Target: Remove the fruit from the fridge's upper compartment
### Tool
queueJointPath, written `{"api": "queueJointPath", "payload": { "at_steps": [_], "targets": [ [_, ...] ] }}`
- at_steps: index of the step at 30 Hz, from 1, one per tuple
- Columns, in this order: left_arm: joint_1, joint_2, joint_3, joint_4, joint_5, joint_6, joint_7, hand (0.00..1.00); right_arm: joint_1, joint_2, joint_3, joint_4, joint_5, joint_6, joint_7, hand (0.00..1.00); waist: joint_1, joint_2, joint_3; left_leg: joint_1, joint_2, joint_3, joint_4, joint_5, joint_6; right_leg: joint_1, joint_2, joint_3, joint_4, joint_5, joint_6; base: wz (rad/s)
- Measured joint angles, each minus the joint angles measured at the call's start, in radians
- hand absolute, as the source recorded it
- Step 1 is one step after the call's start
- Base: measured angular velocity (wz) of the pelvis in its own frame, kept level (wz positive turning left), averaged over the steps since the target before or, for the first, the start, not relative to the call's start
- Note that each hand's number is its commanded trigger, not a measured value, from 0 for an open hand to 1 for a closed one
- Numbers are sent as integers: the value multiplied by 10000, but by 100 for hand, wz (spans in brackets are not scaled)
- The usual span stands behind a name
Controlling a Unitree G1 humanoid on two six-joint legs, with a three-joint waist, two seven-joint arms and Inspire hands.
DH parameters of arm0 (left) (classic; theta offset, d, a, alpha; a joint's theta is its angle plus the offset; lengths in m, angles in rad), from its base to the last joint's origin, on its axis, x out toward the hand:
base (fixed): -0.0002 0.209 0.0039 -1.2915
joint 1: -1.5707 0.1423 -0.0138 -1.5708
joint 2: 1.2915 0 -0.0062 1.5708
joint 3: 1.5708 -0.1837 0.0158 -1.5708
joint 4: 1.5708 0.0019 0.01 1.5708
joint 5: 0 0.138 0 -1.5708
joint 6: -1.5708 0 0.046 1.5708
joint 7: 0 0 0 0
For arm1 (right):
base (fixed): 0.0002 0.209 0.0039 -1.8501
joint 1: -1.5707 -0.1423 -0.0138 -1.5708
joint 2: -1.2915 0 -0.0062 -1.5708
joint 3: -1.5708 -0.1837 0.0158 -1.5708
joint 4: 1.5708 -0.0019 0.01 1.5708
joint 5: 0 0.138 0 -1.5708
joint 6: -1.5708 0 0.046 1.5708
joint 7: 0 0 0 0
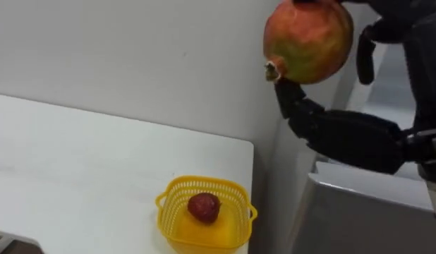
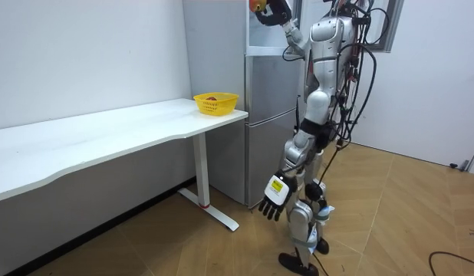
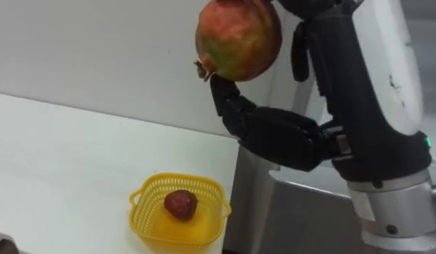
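Fruit first: the pomegranate (image 1: 308, 42) is up high in the right hand (image 1: 345, 137). It is out in the air beside the fridge (image 2: 264, 123) and above the end of the counter (image 1: 98, 162). Part of the hand props it from below and the rest curls over its top. So the hand is pinching the fruit, not wrapped round it. The left hand (image 2: 274, 201) hangs low by the robot's leg with loose, straight fingers and holds nothing.

I think this fruit is heavy for its size. Its skin looks hard and smooth, so it could slide or roll if your hold goes slack. It will not squash easily, but a drop from this high could crack it. The little crown end pokes out on the left side. Don't hold it there, because it looks small and could snap. Hold the fat round middle, from two sides, as the hand does now.

A yellow basket (image 1: 204, 185) with holes in its walls stands at the end of the counter, near the edge next to the fridge. One small red fruit (image 1: 203, 207) lies in the middle of it. There looks to be room beside it, but the big fruit could bump the small one, so lower it gently.
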Motion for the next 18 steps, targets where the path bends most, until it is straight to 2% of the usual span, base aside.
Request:
{"api": "queueJointPath", "payload": {
  "at_steps": [3,5,9,11,18],
  "targets": [
    [-2,1,4,34,0,2,-187,0,-430,0,301,27,-6,-12,229,100,97,-72,40,-45,-9,-153,35,1,-1,6,-12,-145,2,0,1,13],
    [-31,0,-6,207,0,0,-343,0,-761,-4,559,178,-12,-15,372,100,292,-128,63,-108,-25,-186,51,2,-2,-14,-7,-155,-4,-2,3,6],
    [-39,20,-7,245,0,0,-340,0,-1432,-64,994,1123,14,40,796,100,335,-217,96,-144,-25,-258,64,2,-1,-8,-25,-171,-6,-2,4,4],
    [-56,82,-9,254,1,4,-338,0,-1489,-64,1166,1577,2,128,980,100,438,-286,115,-151,-32,-288,41,2,0,-10,-34,-177,-2,-4,6,3],
    [-102,205,-2,216,35,162,-412,0,-1503,-73,1467,2905,52,441,1089,100,776,-514,95,-207,-117,-456,84,8,10,-6,-53,-256,-3,-18,30,6]
  ]
}}
